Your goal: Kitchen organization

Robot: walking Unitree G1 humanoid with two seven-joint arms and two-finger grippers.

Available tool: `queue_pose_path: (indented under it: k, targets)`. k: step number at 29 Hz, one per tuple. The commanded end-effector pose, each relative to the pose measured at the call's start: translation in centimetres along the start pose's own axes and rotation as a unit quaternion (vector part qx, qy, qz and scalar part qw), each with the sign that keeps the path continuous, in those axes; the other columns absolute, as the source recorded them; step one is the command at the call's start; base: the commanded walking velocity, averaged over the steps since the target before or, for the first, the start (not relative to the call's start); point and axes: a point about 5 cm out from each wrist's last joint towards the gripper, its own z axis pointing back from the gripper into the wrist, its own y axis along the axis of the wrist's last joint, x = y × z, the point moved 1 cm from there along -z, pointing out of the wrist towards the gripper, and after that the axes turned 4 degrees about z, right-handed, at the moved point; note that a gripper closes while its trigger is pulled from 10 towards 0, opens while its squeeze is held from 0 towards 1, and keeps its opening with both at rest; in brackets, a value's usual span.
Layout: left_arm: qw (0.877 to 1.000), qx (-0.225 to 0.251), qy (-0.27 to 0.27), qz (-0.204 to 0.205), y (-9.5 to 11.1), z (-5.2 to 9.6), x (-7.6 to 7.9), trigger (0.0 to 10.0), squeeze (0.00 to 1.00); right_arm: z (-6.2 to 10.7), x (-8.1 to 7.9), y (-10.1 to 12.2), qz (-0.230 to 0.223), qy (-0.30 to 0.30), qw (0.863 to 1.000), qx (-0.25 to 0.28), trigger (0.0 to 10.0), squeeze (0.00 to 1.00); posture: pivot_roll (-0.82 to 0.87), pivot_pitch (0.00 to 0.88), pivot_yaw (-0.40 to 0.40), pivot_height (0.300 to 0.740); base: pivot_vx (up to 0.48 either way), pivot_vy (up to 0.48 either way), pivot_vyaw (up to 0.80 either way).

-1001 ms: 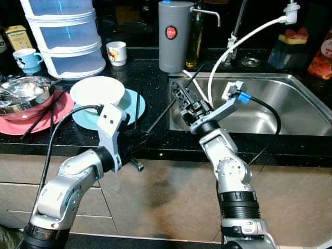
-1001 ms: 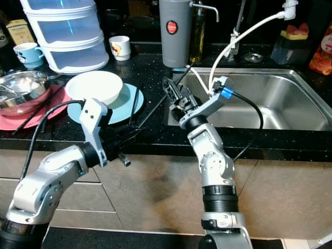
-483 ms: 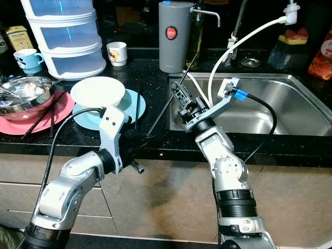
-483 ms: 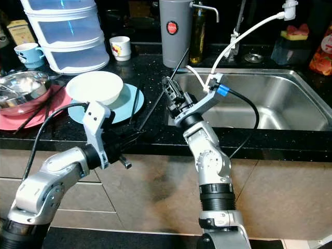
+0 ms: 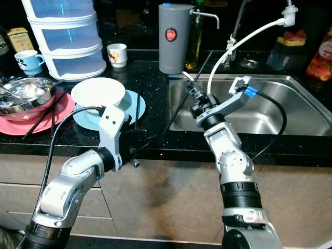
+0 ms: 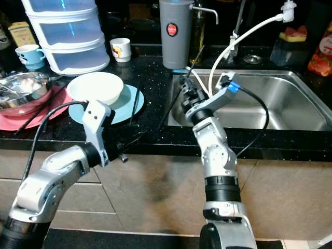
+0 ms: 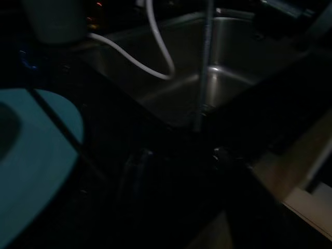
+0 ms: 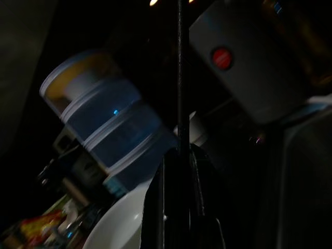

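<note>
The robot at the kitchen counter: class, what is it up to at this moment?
The right gripper is shut on a long thin black chopstick, holding it tilted over the near left corner of the stainless steel sink. The left gripper hangs at the black counter's front edge, below the light blue plate that carries a white bowl. More black chopsticks lie across the pink plate.

You are losing the left tool (image 7: pixel 155 176) in darkness in its wrist view; the light blue plate (image 5: pixel 21 93) is running off the picture's edge.
</note>
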Motion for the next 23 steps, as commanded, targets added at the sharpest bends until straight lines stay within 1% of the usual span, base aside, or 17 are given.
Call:
queue_pose_path:
  k: [1, 5, 6, 7, 9, 10, 12, 13, 15, 16, 17, 18, 19, 20, 21, 22, 23]
  targets:
    - [1.000, 0.007, 0.006, -0.004, 0.3, 0.1, -0.2, 10.0, 0.00, -0.4, 0.5, 0.5, 0.002, -0.021, 1.000, 0.021, 0.0, 0.00, 0.15, 0.051, 0.057, 0.740, 0.000, 0.000, 0.00]
    - [1.000, 0.015, 0.026, -0.004, 0.3, 0.4, -0.4, 10.0, 0.00, -1.8, 2.0, 2.6, 0.005, -0.066, 0.995, 0.076, 0.0, 0.00, 0.16, 0.068, 0.062, 0.740, 0.000, 0.000, 0.00]
    - [1.000, 0.015, 0.026, -0.004, 0.3, 0.4, -0.4, 10.0, 0.00, -1.8, 2.0, 2.6, 0.005, -0.066, 0.995, 0.076, 0.0, 0.00, 0.16, 0.068, 0.062, 0.740, 0.000, 0.000, 0.00]
    - [0.999, 0.017, 0.032, -0.003, 0.3, 0.5, -0.5, 10.0, 0.00, -2.3, 2.3, 3.2, 0.011, -0.074, 0.993, 0.089, 0.0, 0.00, 0.16, 0.073, 0.061, 0.740, 0.000, 0.000, 0.00]
    - [0.999, 0.017, 0.032, -0.003, 0.3, 0.5, -0.5, 10.0, 0.00, -2.3, 2.3, 3.2, 0.011, -0.074, 0.993, 0.089, 0.0, 0.00, 0.16, 0.073, 0.061, 0.740, 0.000, 0.000, 0.00]
    - [0.999, 0.018, 0.036, -0.006, 0.4, 0.5, -0.7, 10.0, 0.00, -2.8, 2.5, 3.8, 0.026, -0.081, 0.992, 0.096, 0.0, 0.00, 0.16, 0.079, 0.061, 0.740, 0.000, 0.000, 0.00]
    - [0.999, 0.018, 0.036, -0.006, 0.4, 0.5, -0.7, 10.0, 0.00, -2.8, 2.5, 3.8, 0.026, -0.081, 0.992, 0.096, 0.0, 0.00, 0.16, 0.079, 0.061, 0.740, 0.000, 0.000, 0.00]
    - [0.999, 0.018, 0.039, -0.007, 0.4, 0.5, -0.7, 10.0, 0.00, -3.3, 2.5, 4.0, 0.062, -0.081, 0.990, 0.094, 0.0, 0.00, 0.16, 0.088, 0.058, 0.740, 0.000, 0.000, 0.00]
    - [0.999, 0.021, 0.040, -0.016, 0.9, -0.1, -0.8, 10.0, 0.00, -4.2, 1.4, 3.4, 0.170, -0.056, 0.981, 0.071, 0.0, 0.00, 0.16, 0.108, 0.058, 0.740, 0.000, 0.000, 0.00]
    - [0.999, 0.023, 0.040, -0.019, 1.1, -0.3, -0.9, 10.0, 0.00, -4.4, 1.0, 3.0, 0.208, -0.044, 0.975, 0.063, 1.3, 0.00, 0.16, 0.108, 0.058, 0.740, 0.000, 0.000, 0.00]
    - [0.999, 0.023, 0.040, -0.019, 1.1, -0.3, -0.9, 10.0, 0.00, -4.4, 1.0, 3.0, 0.208, -0.044, 0.975, 0.063, 1.3, 0.00, 0.16, 0.108, 0.058, 0.740, 0.000, 0.000, 0.00]
    - [0.999, 0.029, 0.039, -0.022, 1.5, -0.6, -0.9, 10.0, 0.00, -4.6, 0.6, 2.4, 0.256, -0.037, 0.965, 0.049, 3.4, 0.00, 0.16, 0.119, 0.058, 0.740, 0.000, 0.000, 0.00]
    - [0.999, 0.029, 0.039, -0.022, 1.5, -0.6, -0.9, 10.0, 0.00, -4.6, 0.6, 2.4, 0.256, -0.037, 0.965, 0.049, 3.4, 0.00, 0.16, 0.119, 0.058, 0.740, 0.000, 0.000, 0.00]
    - [0.998, 0.036, 0.041, -0.031, 2.0, -1.0, -1.2, 10.0, 0.00, -4.6, 0.5, 1.7, 0.301, -0.038, 0.952, 0.032, 5.5, 0.00, 0.16, 0.129, 0.057, 0.740, 0.000, 0.000, 0.00]
    - [0.997, 0.043, 0.042, -0.038, 2.6, -1.4, -1.5, 10.0, 0.00, -4.6, 0.7, 0.9, 0.333, -0.049, 0.942, 0.013, 10.0, 0.00, 0.18, 0.150, 0.055, 0.740, 0.000, 0.000, 0.00]
    - [0.997, 0.043, 0.042, -0.038, 2.6, -1.4, -1.5, 10.0, 0.00, -4.6, 0.7, 0.9, 0.333, -0.049, 0.942, 0.013, 10.0, 0.00, 0.18, 0.150, 0.055, 0.740, 0.000, 0.000, 0.00]
    - [0.997, 0.048, 0.042, -0.043, 3.1, -1.7, -1.6, 10.0, 0.00, -4.5, 0.9, 0.4, 0.352, -0.057, 0.934, 0.001, 10.0, 0.00, 0.18, 0.153, 0.055, 0.740, 0.000, 0.000, 0.00]
